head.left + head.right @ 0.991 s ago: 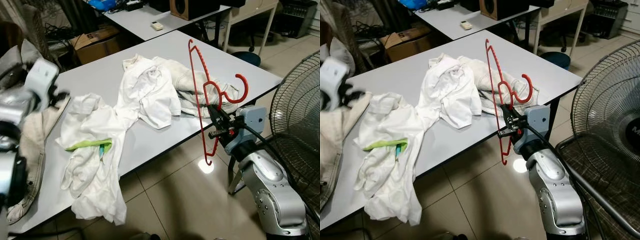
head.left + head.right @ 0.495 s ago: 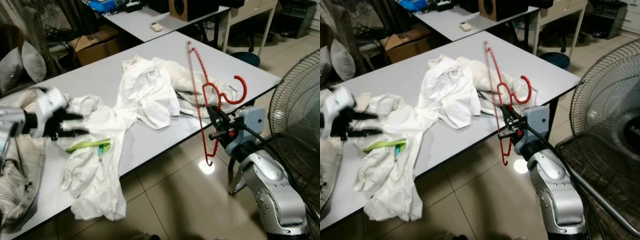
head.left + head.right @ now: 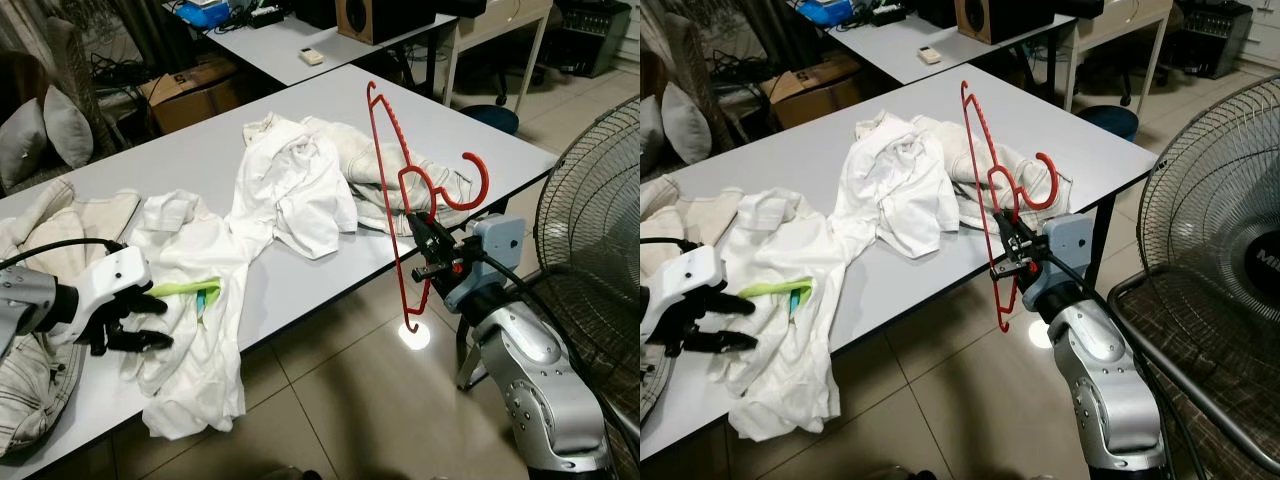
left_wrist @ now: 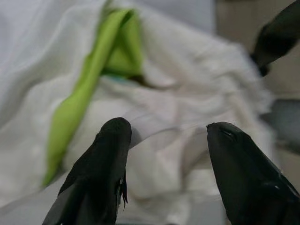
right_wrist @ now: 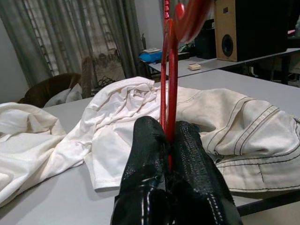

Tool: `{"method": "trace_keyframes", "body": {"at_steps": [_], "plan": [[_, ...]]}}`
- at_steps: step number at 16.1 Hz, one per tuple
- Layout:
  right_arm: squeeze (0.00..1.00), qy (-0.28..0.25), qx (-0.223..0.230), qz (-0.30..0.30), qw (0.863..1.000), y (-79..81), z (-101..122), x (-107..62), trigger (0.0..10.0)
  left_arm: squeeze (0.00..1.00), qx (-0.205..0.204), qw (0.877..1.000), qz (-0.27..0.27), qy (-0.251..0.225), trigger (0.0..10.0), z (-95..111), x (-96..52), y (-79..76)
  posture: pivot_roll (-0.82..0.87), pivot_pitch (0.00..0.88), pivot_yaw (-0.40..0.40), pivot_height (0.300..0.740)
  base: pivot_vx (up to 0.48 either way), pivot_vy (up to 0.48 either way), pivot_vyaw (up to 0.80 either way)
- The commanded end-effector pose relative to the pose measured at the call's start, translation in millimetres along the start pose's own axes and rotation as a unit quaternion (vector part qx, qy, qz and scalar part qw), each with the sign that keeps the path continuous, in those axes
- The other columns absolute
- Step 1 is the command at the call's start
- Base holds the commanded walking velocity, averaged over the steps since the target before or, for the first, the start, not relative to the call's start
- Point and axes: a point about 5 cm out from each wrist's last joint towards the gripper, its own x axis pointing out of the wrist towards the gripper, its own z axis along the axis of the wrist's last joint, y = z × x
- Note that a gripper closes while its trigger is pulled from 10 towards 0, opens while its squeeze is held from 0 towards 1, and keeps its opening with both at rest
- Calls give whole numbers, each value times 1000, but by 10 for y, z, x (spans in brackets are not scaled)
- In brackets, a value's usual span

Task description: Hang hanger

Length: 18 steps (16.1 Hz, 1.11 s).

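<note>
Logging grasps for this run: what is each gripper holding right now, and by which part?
The right gripper clamps the red hanger on its thin frame below the hook. The left gripper is open over the white shirt, holding nothing.

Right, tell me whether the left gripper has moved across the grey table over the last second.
Yes. The left gripper has swung down from above the table's far left toward the near edge of the grey table, fingers open beside the white shirt with the green label.

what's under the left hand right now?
Under the open left hand lies a white garment with a green strip, draped over the grey table edge. The tabletop beneath that cloth is covered. The right hand holds the red hanger.
</note>
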Motion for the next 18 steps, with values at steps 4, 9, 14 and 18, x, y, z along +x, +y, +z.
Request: {"method": "trace_keyframes", "body": {"at_steps": [4, 9, 14, 18], "plan": [[0, -5, 5, 17, 1000, 63, 1, 25, 10000, 0, -7, 998, 65, 16, 2549, -30, 1, 25, -97, 0, 202, 740, 0, 0, 0], [0, -5, 4, 24, 1000, 81, -1, 43, 10000, 0, -30, 997, 65, -4, 0, -29, 103, -15, -96, 0, 196, 740, 0, 0, 0], [0, -3, 7, 28, 1000, 96, -12, 56, 10000, 0, -42, 997, 65, -13, 0, -55, 157, -58, -88, 0, 188, 740, 0, 0, 0], [0, -5, 7, 30, 1000, 100, -7, 73, 10000, 0, -49, 995, 87, -11, 0, -75, 166, -8, -86, 0, 189, 740, 0, 0, 0]]}}
